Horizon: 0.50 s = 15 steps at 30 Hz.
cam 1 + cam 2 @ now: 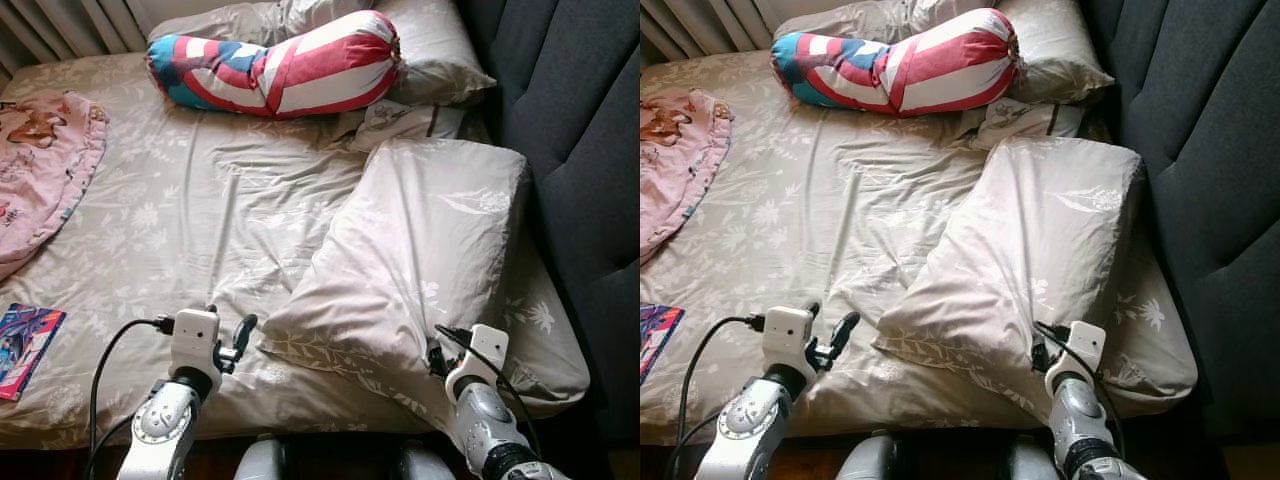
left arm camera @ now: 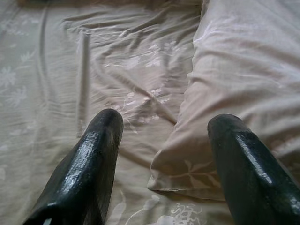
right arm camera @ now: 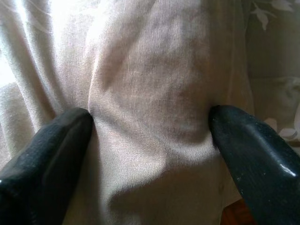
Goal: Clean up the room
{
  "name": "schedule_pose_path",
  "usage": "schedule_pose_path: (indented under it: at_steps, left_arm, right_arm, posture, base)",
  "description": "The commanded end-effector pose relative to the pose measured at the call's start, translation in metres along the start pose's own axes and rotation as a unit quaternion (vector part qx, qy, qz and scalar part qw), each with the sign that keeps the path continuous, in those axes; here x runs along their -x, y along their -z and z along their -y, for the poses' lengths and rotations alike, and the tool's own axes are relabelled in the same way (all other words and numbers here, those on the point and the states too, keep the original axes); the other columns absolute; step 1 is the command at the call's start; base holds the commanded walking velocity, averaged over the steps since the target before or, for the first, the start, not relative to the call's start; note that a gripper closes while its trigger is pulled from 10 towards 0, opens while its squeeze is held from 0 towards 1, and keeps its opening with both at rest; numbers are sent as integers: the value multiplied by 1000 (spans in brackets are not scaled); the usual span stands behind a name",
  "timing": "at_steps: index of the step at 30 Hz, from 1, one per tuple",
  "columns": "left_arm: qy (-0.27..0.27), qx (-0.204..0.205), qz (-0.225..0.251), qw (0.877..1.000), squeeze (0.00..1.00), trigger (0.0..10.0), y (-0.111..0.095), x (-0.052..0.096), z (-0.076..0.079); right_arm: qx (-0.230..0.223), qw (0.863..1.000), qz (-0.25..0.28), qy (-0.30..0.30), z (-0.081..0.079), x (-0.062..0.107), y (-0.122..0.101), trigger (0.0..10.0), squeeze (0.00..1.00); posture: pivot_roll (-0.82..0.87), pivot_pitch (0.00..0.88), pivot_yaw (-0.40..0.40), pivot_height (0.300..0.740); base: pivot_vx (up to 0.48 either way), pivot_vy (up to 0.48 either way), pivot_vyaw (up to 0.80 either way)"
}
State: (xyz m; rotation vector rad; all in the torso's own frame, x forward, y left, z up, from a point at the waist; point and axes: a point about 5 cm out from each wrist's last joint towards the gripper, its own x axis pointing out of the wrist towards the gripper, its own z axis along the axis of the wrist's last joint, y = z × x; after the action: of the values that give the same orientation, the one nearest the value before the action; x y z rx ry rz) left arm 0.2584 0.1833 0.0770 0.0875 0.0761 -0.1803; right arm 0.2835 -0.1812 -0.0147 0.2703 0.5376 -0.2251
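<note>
Right tool (image 3: 150,136) astride pillow (image 1: 420,240) cloth, in wrist view alone discernible.

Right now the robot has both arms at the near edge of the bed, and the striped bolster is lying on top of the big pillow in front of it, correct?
Not quite. The striped bolster lies at the far end of the bed, apart from the big pillow, as the left eye view shows. Nothing lies on that pillow. Both arms are at the near edge.

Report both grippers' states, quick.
Left gripper: open, holding nothing, poised at the corner of the big pillow.
Right gripper: fingers spread around a fold of the same pillow's fabric, pressing into it; not closed.
</note>
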Motion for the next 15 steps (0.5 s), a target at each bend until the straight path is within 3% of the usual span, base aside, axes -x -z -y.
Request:
schedule_pose_path:
  at_steps: [1, 8, 15]
  left_arm:
    - [4, -10, -17, 1000, 0, 10000, 3, 7, -2]
    - [8, -17, -13, 1000, 0, 10000, -7, 13, -1]
    - [11, -18, -17, 1000, 0, 10000, -11, 19, 1]
  right_arm:
    - [-18, 998, -62, 4, 1, 8, 31, 10000, 0]
    - [-43, 995, -89, 2, 3, 13, 46, 10000, 0]
    - [-54, 994, -95, -24, -7, 14, 49, 10000, 0]
  posture:
    - [18, 273, 108, 675]
    - [39, 295, 112, 675]
    - [54, 318, 118, 675]
  base:
    - [0, 0, 0]
    - [0, 0, 0]
    - [0, 0, 0]
